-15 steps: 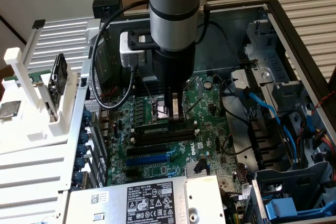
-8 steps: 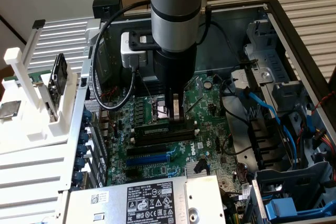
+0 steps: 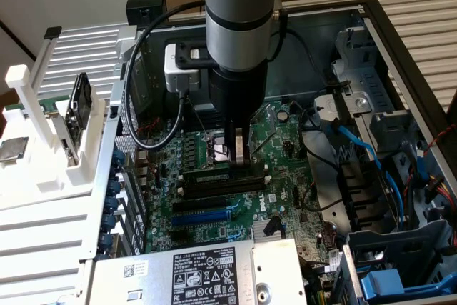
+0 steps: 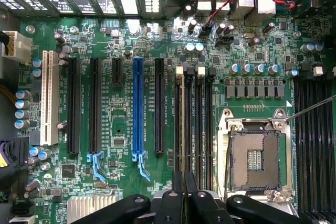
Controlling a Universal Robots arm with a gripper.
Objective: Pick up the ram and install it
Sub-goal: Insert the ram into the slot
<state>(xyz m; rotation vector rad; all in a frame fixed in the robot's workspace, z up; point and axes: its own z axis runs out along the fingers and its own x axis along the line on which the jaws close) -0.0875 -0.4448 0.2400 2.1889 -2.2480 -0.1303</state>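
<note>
My gripper (image 3: 239,156) reaches down from the grey arm into the open computer case, right over the black memory slots (image 4: 202,124). In the wrist view its two dark fingers (image 4: 177,192) stand close together at one end of the outermost slot. A thin pale-green strip, the ram (image 4: 182,124), runs edge-on along that slot from between the fingers. How deep the ram sits in the slot I cannot tell. In the exterior view the ram (image 3: 213,174) shows as a low green sliver beside the fingers.
The open CPU socket (image 4: 255,156) lies just beyond the memory slots, and the blue expansion slot (image 4: 137,108) on their other side. A power supply (image 3: 207,276) fills the near edge. Blue cables (image 3: 364,151) and drive cages crowd the exterior view's right; a white rack (image 3: 43,126) stands left.
</note>
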